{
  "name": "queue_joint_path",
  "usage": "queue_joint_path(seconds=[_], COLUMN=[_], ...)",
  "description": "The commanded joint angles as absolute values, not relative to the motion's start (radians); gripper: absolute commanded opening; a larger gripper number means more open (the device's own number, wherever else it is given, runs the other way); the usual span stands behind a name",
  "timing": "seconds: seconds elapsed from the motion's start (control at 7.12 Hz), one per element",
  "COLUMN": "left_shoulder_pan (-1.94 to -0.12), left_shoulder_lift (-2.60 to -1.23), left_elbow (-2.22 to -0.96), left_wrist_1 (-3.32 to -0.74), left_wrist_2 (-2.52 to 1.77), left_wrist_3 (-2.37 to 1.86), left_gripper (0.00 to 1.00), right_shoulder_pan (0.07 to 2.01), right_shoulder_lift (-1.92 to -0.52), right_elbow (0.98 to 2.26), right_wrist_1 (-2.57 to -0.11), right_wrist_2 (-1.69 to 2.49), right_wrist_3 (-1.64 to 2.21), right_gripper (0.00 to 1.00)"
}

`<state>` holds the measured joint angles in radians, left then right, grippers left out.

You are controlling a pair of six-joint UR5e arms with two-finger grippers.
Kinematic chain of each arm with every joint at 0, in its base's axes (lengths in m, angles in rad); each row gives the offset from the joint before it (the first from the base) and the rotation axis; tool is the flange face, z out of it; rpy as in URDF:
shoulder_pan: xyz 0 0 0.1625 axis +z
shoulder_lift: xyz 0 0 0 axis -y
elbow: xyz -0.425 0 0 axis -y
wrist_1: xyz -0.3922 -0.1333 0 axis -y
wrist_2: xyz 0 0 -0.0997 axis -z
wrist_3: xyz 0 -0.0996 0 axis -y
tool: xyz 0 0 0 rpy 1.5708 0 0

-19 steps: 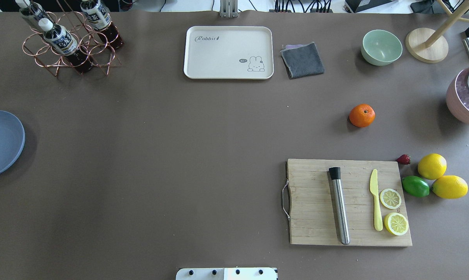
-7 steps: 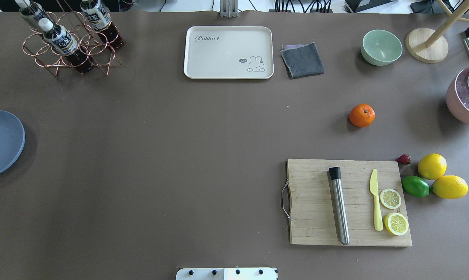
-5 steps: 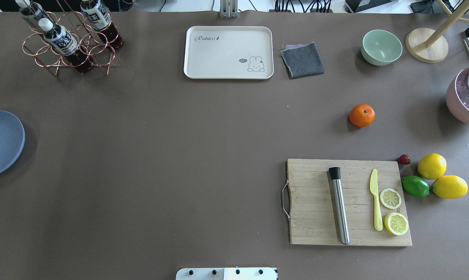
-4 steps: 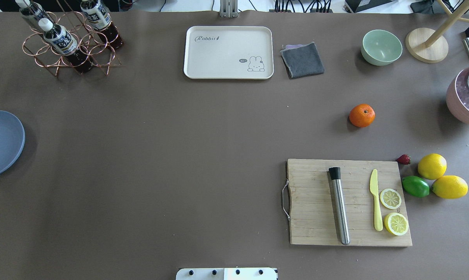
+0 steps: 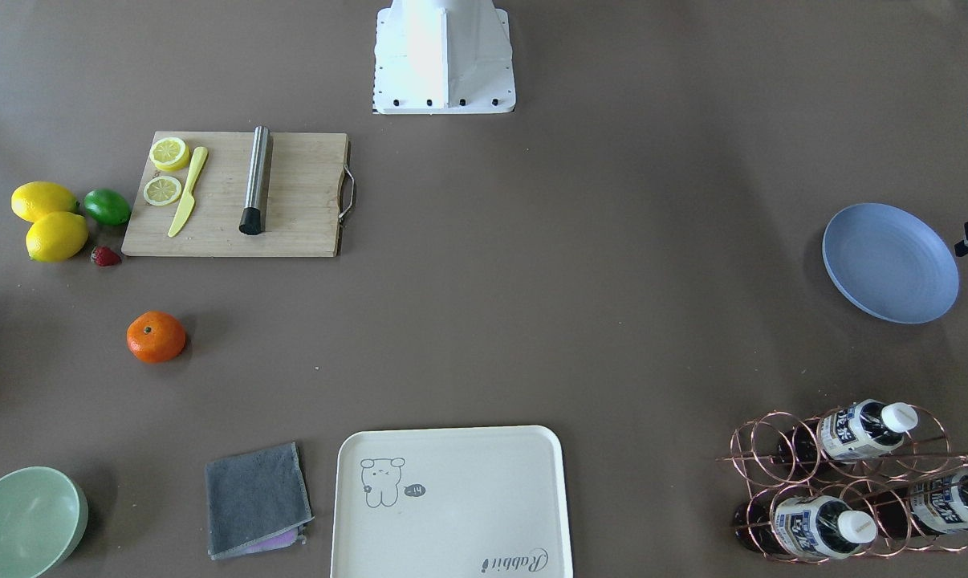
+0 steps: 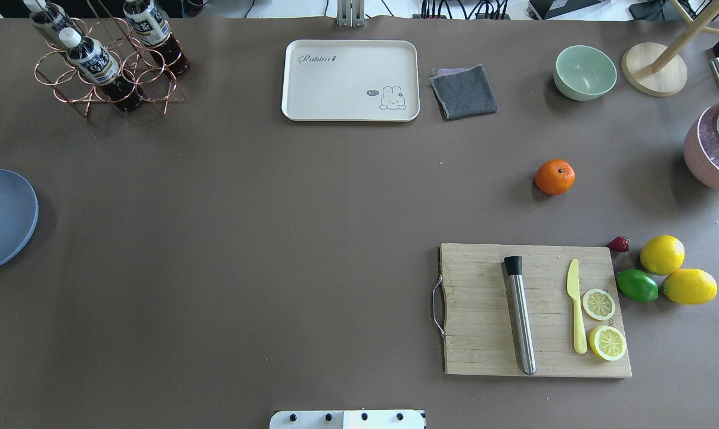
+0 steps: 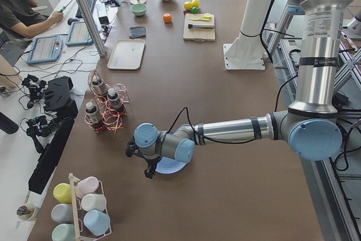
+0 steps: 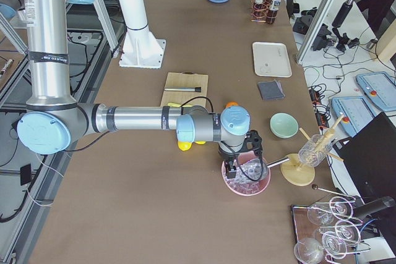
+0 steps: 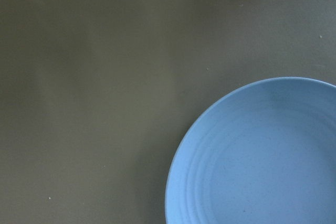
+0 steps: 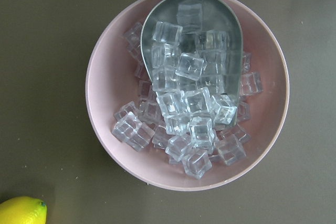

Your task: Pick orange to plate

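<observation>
The orange (image 6: 555, 177) sits alone on the brown table, right of centre, beyond the cutting board; the front view shows the orange (image 5: 156, 336) at its left. The blue plate (image 6: 2, 220) lies at the table's far left edge, and the plate (image 9: 262, 156) fills the lower right of the left wrist view. My left gripper (image 7: 149, 172) hangs just above the plate's near rim; it is open. My right gripper (image 8: 230, 167) hovers over a pink bowl of ice, far from the orange, also open. Neither wrist view shows fingers.
A wooden cutting board (image 6: 535, 310) carries a muddler, a yellow knife and lemon slices. Two lemons, a lime (image 6: 637, 285) and a strawberry lie to its right. The pink ice bowl (image 10: 186, 93) holds a metal scoop. A cream tray (image 6: 350, 80), grey cloth, green bowl (image 6: 585, 72) and bottle rack (image 6: 106, 59) line the far edge.
</observation>
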<state>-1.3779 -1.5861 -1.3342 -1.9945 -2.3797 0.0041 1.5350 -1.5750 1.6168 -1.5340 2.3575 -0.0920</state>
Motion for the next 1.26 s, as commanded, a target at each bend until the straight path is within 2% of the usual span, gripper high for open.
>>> queue_joint_path(seconds=[0.0,0.7,1.12], left_shoulder_pan=[-1.326,-1.298,-1.298], left_shoulder_lift=[-1.598,-1.621,-1.628], left_elbow=[-1.301,-1.246,-1.215], left_wrist_1=[-2.022,-2.028,-2.029], left_wrist_2=[-2.379,-2.349,-2.349], left_wrist_3=[-0.015,-0.031,-0.031], left_gripper=[0.93,0.89,0.81], right_shoulder_pan=[1.534,1.534,1.534], right_shoulder_lift=[-1.577,-1.586,-1.586], right_elbow=[1.615,1.617,1.618], right_wrist_1=[-1.54,-1.537,-1.536], right_wrist_2=[2.361,2.367,2.367], right_wrist_3=[-0.092,-0.092,-0.092], right_gripper=[1.0,1.0,1.0])
